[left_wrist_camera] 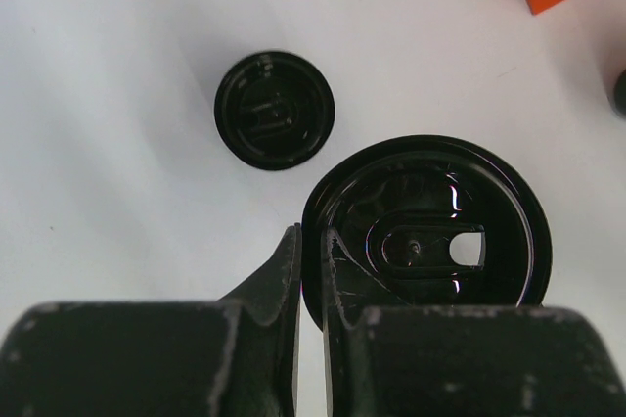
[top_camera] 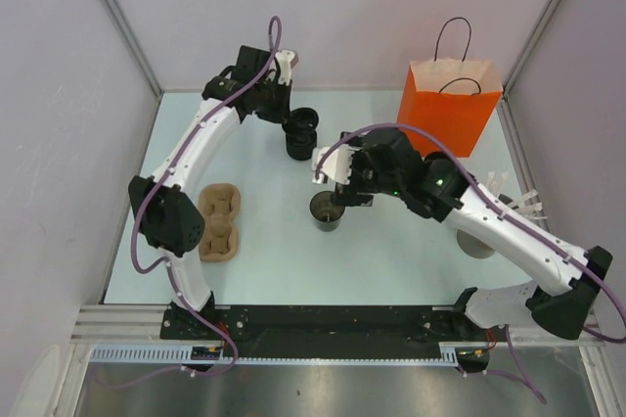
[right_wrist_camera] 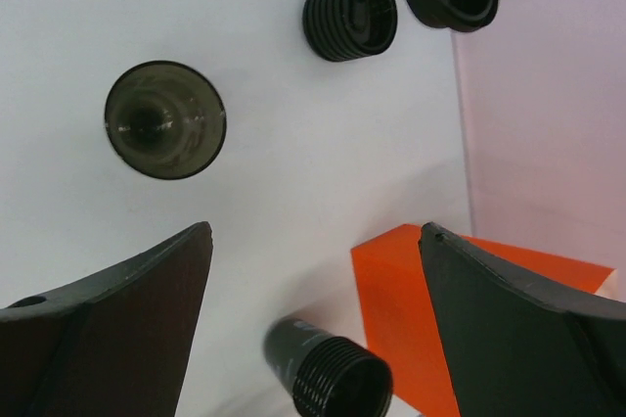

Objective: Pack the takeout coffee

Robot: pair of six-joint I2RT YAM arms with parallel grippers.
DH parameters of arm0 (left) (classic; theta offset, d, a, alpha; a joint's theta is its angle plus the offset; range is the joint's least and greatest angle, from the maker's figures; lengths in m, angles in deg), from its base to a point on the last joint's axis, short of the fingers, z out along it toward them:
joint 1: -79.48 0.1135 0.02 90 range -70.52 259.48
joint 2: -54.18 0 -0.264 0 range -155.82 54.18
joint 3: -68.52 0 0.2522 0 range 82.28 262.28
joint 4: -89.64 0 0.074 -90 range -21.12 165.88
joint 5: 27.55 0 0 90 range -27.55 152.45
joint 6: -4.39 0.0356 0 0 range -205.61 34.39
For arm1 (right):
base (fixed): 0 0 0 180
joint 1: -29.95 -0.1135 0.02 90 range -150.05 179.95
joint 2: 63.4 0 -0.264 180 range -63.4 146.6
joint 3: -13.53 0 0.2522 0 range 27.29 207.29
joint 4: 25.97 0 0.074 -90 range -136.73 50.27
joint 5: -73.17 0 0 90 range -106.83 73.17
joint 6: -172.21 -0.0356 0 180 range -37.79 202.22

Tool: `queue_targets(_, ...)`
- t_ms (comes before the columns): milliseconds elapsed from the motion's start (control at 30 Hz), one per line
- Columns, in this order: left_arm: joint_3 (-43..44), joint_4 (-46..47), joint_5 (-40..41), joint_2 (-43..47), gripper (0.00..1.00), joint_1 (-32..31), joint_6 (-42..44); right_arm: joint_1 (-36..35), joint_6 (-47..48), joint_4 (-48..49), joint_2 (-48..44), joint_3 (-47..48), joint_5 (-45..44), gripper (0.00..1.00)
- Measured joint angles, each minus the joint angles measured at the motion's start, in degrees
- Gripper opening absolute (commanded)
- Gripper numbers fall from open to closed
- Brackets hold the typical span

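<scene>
A stack of black lids stands on the worktop [top_camera: 391, 260] left of the orange bag [top_camera: 450, 109] as we see it from above. Beside it our left end effector [left_wrist_camera: 311, 241], nearly closed, pinches a loose lid [left_wrist_camera: 421, 231] by its rim alone; we judge it could twist free. Our right end effector [right_wrist_camera: 315, 231] gapes empty near an open cup [right_wrist_camera: 164, 120]; a careless descent could tip it. We count one single cup, a stack of cups at the bag's foot, one loose lid, one bag, one pulp tray [top_camera: 220, 223], one grey tub [top_camera: 476, 243].
</scene>
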Motion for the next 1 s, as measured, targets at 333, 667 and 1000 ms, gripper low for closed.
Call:
queue_targets(333, 0.02, -9.81, 2.21, -0.11, 0.0, -2.03, -3.37, -9.6, 7.21, 11.5, 11.67, 0.83, -15.45, 0.87)
queue_targets(667, -1.73, -12.72, -0.37, 1.64, 0.0, -2.34, -3.63, -10.78, 10.62, 22.62, 21.55, 1.79, -19.71, 0.76)
queue_targets(1000, -2.16, -13.18, -5.31, 3.39, 0.0, -2.34, -3.63, -9.46, 12.07, 27.85, 23.52, 2.1, -19.91, 0.39)
